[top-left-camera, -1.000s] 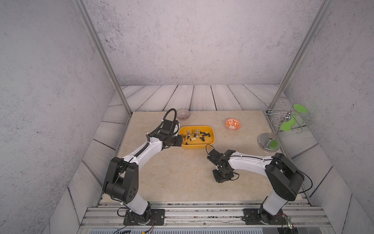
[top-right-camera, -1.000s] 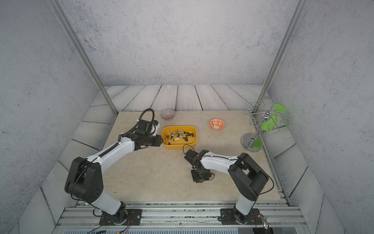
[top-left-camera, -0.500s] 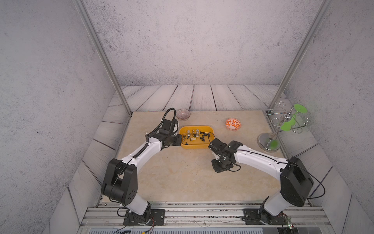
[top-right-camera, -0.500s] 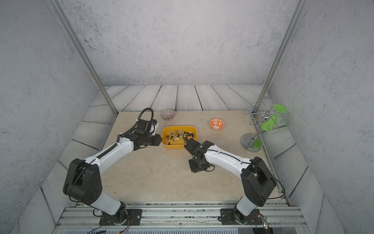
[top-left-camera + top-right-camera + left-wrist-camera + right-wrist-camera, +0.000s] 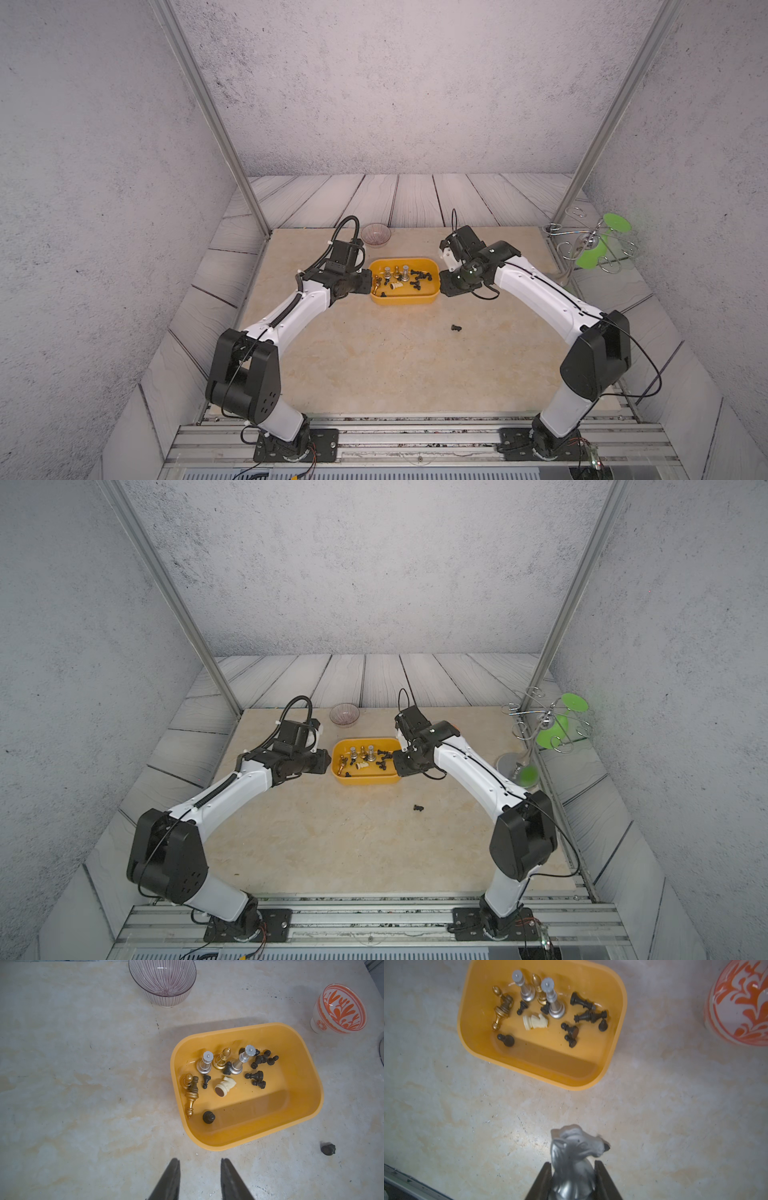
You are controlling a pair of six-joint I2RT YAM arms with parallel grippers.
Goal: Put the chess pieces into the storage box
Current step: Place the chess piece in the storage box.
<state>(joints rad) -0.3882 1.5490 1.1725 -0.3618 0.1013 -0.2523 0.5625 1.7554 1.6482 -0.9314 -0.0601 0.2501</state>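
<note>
The yellow-orange storage box [image 5: 405,298] [image 5: 365,781] sits mid-table and holds several chess pieces: silver ones [image 5: 241,1061], gold ones [image 5: 192,1096], a cream knight [image 5: 225,1085] and small black ones [image 5: 586,1016]. One black piece [image 5: 456,328] [image 5: 328,1149] lies on the table in front of the box. My right gripper [image 5: 572,1162] is shut on a silver knight [image 5: 577,1145] and hovers at the box's right end [image 5: 446,286]. At the box's left end my left gripper [image 5: 199,1160] [image 5: 365,282] stands open with nothing between its fingers.
A ribbed glass bowl [image 5: 375,235] [image 5: 164,982] stands behind the box on the left. An orange-and-white patterned bowl [image 5: 340,1009] [image 5: 741,1001] stands behind it on the right, hidden by my right arm in both top views. A wire stand with green discs [image 5: 594,245] fills the right edge.
My right arm has swung from the front middle of the table back to the box's right end, carrying the silver knight. The loose black piece now shows. The left arm has hardly moved.
</note>
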